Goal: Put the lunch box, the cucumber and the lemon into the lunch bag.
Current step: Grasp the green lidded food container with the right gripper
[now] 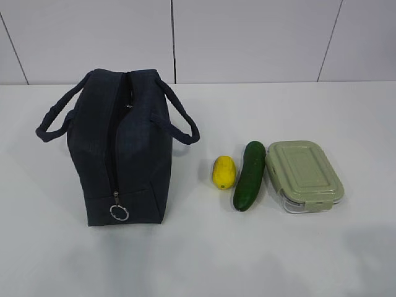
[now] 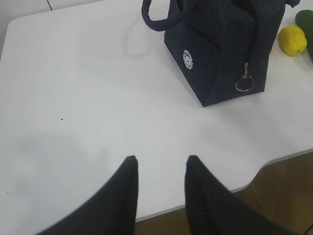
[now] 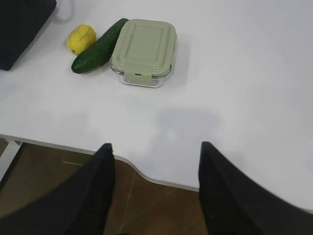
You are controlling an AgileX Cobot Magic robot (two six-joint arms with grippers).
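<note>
In the exterior view there are four things on the white table (image 1: 297, 260) — one lunch bag (image 1: 120, 148), one lemon (image 1: 223, 172), one cucumber (image 1: 250, 175) and one lunch box (image 1: 303, 176). The bag stands on the left with two loop handles sticking out, one on each side. Its zipper runs down the middle to one metal ring (image 1: 119, 212) at the near end. The lemon, cucumber and box sit in a row on the right; the cucumber is right up against the box, and the lemon is just beside the cucumber. A strip of bare table lies between the bag and the lemon, and more lies in front. No arm shows here.

In the left wrist view the left gripper (image 2: 160, 169) hangs over the near table edge with its two fingers spread apart, holding nothing. The bag stands well away from it (one small round white logo (image 2: 187, 58) shows on its side). Lots of bare table lies between them.

In the right wrist view the right gripper (image 3: 155, 152) is spread wide too, and empty, over the wavy table edge. The box, cucumber and lemon lie far ahead, to the upper left — bare table is all around them.
</note>
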